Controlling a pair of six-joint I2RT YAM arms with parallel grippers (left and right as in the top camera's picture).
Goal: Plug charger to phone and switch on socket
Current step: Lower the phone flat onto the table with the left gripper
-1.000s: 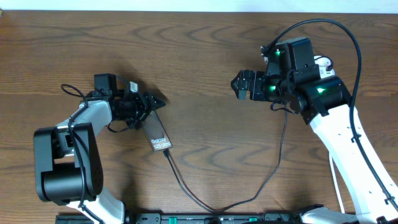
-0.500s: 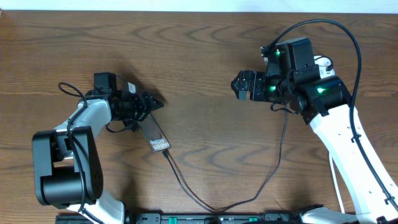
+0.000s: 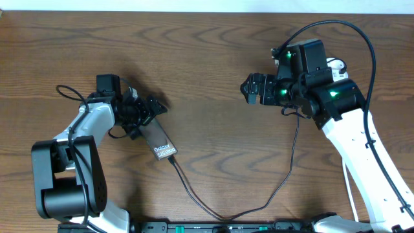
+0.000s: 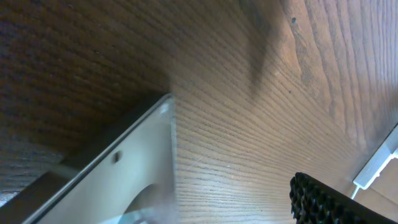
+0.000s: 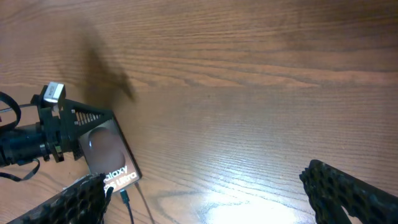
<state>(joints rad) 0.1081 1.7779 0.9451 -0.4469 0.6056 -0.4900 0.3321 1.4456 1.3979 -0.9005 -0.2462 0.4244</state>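
The phone [image 3: 160, 141] lies slantwise on the wooden table [image 3: 213, 58], its "Galaxy" lettering at the near end. The charger [image 3: 194, 197] is a thin black cable whose plug tip sits in the phone's near end [image 3: 171, 160]. My left gripper [image 3: 147, 118] is open at the phone's far end. In the left wrist view one fingertip [image 4: 317, 199] stands apart from the phone [image 4: 112, 180], with bare wood between. My right gripper [image 3: 249, 89] hangs open over the table, well right of the phone [image 5: 106, 152]. The socket is hidden; only a small white piece [image 3: 334, 65] shows behind the right arm.
The charger cable [image 3: 296, 133] loops down to the table's front edge [image 3: 223, 217], then climbs to the right arm. A black rail [image 3: 194, 228] runs along the front edge. The left arm's base [image 3: 65, 188] stands at the front left.
My left gripper has opened and drawn back a little to the left, off the phone's far end. The phone has shifted slightly. The right arm has not moved.
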